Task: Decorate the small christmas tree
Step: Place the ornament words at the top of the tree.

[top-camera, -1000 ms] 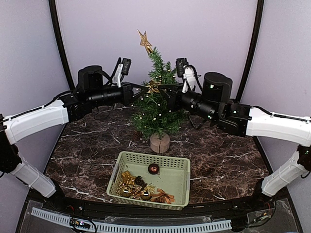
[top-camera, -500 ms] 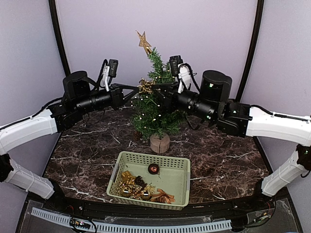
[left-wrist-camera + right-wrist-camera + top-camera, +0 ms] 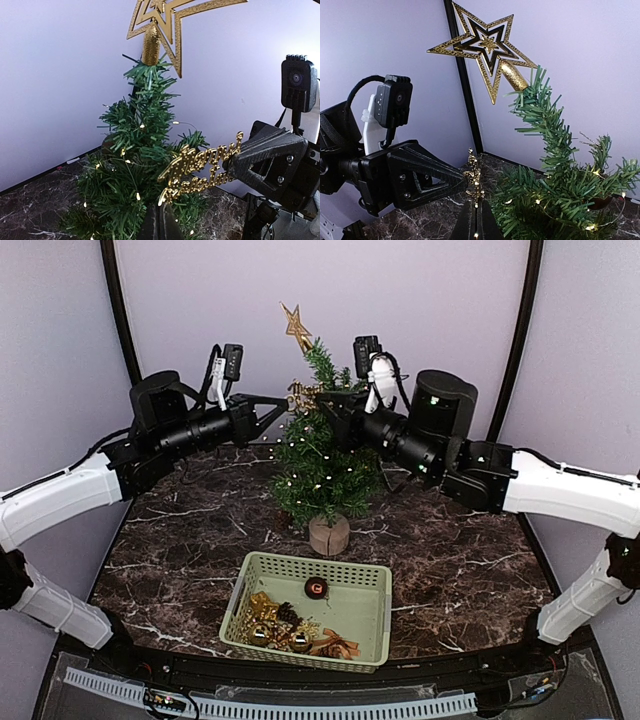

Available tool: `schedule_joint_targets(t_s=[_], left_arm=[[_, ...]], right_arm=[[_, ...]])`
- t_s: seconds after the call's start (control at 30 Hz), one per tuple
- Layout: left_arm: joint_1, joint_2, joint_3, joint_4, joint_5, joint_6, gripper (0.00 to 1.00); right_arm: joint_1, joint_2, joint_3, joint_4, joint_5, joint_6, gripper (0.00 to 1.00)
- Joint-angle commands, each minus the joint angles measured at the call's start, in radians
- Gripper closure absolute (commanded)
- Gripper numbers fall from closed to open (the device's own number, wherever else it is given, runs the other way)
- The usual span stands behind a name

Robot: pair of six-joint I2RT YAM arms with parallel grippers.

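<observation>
pinching the gold sign [image 3: 202, 172] with closed fingers, left gripper [image 3: 160, 223] and right gripper [image 3: 239, 161] should seat it level among the small christmas tree's [image 3: 322, 465] upper branches.

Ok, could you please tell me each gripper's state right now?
Left gripper: closed on one end of the gold glitter "Merry Christmas" script sign.
Right gripper: closed on the sign's other end.

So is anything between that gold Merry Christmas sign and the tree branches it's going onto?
Nothing visible: the left gripper and right gripper pinch the sign right at the small christmas tree's upper branches, under the star.
</observation>
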Motion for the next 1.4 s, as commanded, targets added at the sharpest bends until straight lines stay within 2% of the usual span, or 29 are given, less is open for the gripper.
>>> schedule_joint_targets(t_s=[0.0,0.53,1.37], left_arm=[[0.021,0.023,0.062,0.005,-0.012,0.003,1.00],[0.070,0.077,0.104,-0.036,0.075,-0.054,1.00],[0.074,0.119,0.135,0.033,0.124,-0.070,1.00]], right_arm=[[0.015,0.025,0.057,0.013,0.053,0.006,1.00],[0.013,0.075,0.108,-0.058,0.110,0.051,1.00],[0.014,0.033,0.052,0.018,0.135,0.051,1.00]])
